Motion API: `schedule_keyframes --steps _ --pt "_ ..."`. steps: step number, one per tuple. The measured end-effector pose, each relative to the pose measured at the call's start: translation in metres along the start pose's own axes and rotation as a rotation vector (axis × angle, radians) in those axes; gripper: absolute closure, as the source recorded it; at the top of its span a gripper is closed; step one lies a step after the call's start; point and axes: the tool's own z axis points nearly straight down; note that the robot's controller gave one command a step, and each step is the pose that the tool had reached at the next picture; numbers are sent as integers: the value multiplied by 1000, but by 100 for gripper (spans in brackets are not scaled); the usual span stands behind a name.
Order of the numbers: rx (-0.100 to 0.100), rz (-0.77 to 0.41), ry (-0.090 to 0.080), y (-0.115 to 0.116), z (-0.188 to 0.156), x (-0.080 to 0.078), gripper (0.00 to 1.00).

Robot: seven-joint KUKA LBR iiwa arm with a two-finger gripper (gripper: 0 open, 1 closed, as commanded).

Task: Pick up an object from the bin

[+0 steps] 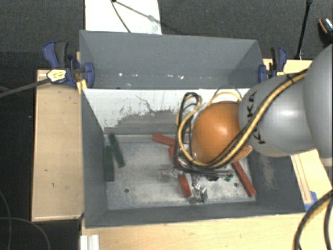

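Currently, the grey metal bin (93,155) holds a small number of loose parts spread over its scuffed floor. Two dark green bars (108,164) lie close together near the bin's left wall as viewed, one flat along the wall and the other angled beside it. A long red bar (163,138) lies near the far wall, about at the bin's middle. Another red bar (245,180) lies slanted toward the near right corner. A short red bar (183,185) lies near the near wall, right of the bin's middle, and it is the part closest to the gripper (197,192). The gripper is low over the floor, just beside this short red bar on its right as viewed; whether the two touch cannot be told. The gripper's degree of opening cannot be told, and no part is seen in its hold. A small green item (227,178) lies just right of the gripper. The arm (291,119) enters over the right wall, and its orange cover (218,132) with looped cables (183,124) hides the floor behind the gripper and part of the red bars. Black lettering on the arm's grey casing is crossed by a cable and cannot be read in full.
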Motion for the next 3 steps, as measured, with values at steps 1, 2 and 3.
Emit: schedule_keyframes --steps 1,2,3 --pt "7 3 -5 -66 -1 -23 0" --pt "2 4 -2 -62 -1 -22 100" --pt "9 68 -8 -71 -144 -17 100"
